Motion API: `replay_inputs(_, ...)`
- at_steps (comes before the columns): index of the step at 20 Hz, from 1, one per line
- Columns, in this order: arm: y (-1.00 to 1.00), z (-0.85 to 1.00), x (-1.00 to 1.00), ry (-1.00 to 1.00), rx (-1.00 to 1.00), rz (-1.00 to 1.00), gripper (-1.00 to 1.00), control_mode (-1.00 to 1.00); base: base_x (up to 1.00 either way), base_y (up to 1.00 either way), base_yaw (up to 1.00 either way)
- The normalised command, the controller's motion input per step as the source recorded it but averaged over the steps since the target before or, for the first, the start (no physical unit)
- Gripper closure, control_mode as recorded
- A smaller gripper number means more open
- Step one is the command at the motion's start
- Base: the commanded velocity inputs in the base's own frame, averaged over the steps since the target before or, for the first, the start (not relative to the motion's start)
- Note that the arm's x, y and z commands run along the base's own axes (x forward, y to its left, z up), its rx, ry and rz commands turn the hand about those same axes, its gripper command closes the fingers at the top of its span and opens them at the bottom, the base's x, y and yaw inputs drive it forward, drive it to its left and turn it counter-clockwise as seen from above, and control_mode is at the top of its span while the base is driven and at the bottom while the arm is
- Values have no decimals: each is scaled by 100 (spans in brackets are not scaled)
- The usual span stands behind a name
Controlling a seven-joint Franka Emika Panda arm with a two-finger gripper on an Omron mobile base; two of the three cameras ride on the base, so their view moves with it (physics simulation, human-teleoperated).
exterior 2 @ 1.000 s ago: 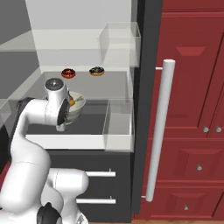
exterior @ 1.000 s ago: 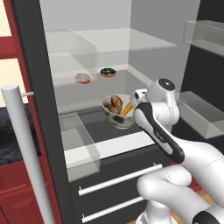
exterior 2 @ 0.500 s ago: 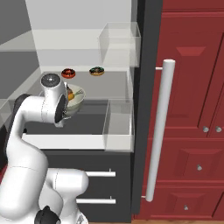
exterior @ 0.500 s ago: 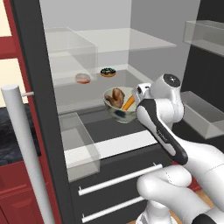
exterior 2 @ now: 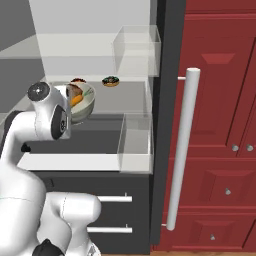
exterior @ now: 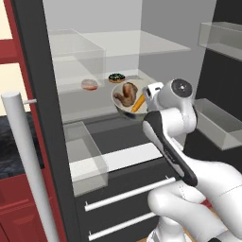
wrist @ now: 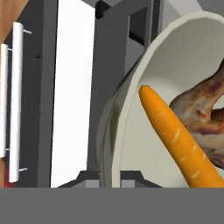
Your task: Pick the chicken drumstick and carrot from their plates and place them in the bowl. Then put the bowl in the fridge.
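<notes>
Right now in the left base view the bowl [exterior: 128, 97] hangs tilted inside the open fridge [exterior: 142, 56], above the middle shelf, with the chicken drumstick [exterior: 125, 93] and carrot [exterior: 138, 103] both inside it; the gripper [exterior: 150, 92] sits at the bowl's right rim, near two doughnuts [exterior: 116, 77] further back on the shelf. Right base view: same bowl [exterior 2: 82, 101] just right of the white wrist, carrot [exterior 2: 76, 100] and drumstick [exterior 2: 75, 91] showing over its rim, a clear door bin [exterior 2: 136, 142] lower right, doughnut [exterior 2: 110, 81] beyond. Hand view: bowl rim [wrist: 131, 92] runs up between the two finger tips, so the gripper [wrist: 109, 177] is pinched tight on the bowl's wall; carrot [wrist: 179, 140] lies just inside that rim, drumstick [wrist: 203, 116] right behind it, touching. Step in hand, I'd judge: setting the bowl on the shelf. To do it well, level the bowl first since the tilt could spill the food, lower it onto bare shelf short of the doughnuts, release only once the base sits flat.
</notes>
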Motion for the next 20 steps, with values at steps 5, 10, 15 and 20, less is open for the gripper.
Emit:
replay_inputs(5,9,20,28,-3,-8,-6,100,-100,0,0,0)
replay_inputs(10,2,9,44,18,-1,2,100,-100,0,0,0)
replay_inputs(15,0,-1,40,7,0,8,100,-100,0,0,0)
replay_inputs(20,0,-4,34,-10,0,3,100,-100,0,0,0)
